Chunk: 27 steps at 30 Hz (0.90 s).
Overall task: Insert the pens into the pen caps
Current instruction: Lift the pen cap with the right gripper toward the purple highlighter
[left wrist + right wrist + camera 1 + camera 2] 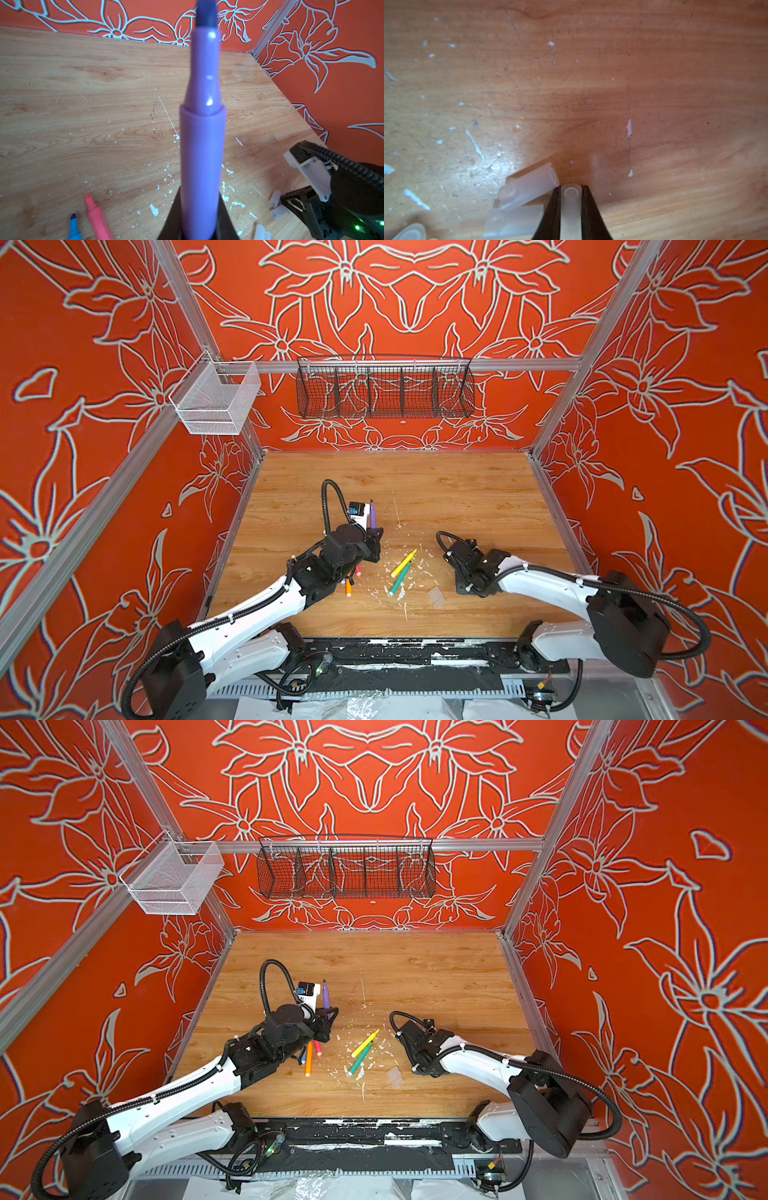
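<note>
My left gripper (373, 536) is shut on the purple pen (372, 513), which sticks out past the jaws with its dark tip uncapped (202, 128). My right gripper (571, 188) is shut on a clear pen cap (570, 200), low over the table; in both top views its fingers are hidden under the wrist. Two more pen caps (529, 187) (512, 223) (411, 232) lie just beside it. Yellow (404, 563) and green (400, 578) pens lie crossed between the arms. Orange (348, 587), pink (96, 216) and blue (74, 226) pens lie by the left arm.
White paint flecks (409, 572) dot the wooden table (457, 497). A black wire basket (384, 387) and a white mesh basket (216, 400) hang on the rail, well above the table. Orange walls close in the back and both sides.
</note>
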Each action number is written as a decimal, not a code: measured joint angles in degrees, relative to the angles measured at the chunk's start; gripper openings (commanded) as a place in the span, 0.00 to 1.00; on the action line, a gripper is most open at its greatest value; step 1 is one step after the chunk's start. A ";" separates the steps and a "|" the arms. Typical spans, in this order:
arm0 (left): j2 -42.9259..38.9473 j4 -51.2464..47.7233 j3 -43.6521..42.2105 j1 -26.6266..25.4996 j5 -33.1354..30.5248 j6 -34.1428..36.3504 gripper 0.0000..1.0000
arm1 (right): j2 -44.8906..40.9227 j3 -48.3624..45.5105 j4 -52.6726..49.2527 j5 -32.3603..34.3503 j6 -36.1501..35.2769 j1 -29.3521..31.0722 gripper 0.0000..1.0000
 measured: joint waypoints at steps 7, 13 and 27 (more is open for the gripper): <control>0.04 -0.04 0.04 0.00 0.39 0.00 0.00 | -2.91 -1.18 -0.94 -0.04 0.09 0.00 0.15; 3.67 -5.01 4.94 0.02 3.13 -2.05 0.00 | -10.64 -0.70 -2.97 1.11 0.02 0.00 0.15; 20.87 -20.39 16.63 -12.57 9.33 -3.34 0.00 | -21.46 4.35 10.05 -1.16 -1.84 0.11 0.15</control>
